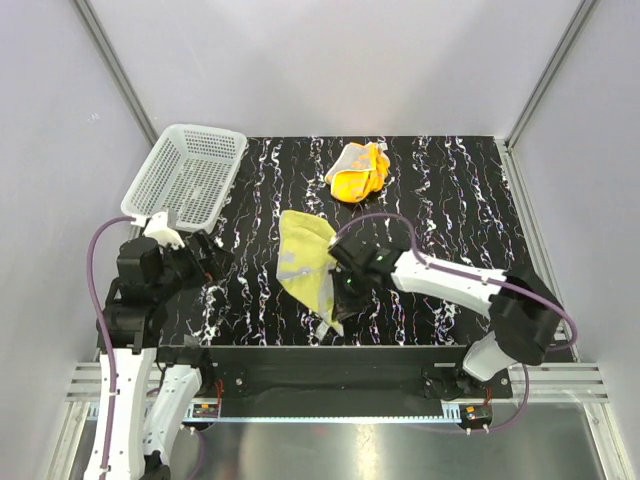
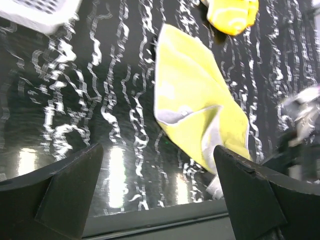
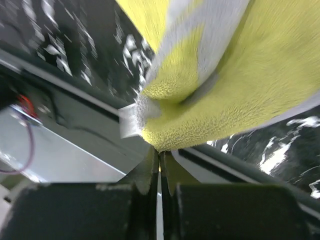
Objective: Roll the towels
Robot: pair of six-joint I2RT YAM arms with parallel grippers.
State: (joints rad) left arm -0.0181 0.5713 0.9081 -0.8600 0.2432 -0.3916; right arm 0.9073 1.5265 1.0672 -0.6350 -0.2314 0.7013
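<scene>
Right fingers [image 3: 148, 172] clamped on one pale yellow towel [image 1: 305, 262], mid-frame. Left fingers [image 2: 65, 192] wide apart, empty. One orange towel [image 1: 358, 172] upper centre; one white basket [image 1: 190, 175] upper left.

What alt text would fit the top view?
The right gripper is shut on a pale yellow towel mid-table; the left gripper is open near a white basket. An orange towel lies crumpled farther back.

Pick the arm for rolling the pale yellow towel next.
Right, likely. The right gripper is shut on an edge of the pale yellow towel. The left gripper hangs open near the white mesh basket, off the towel.
</scene>
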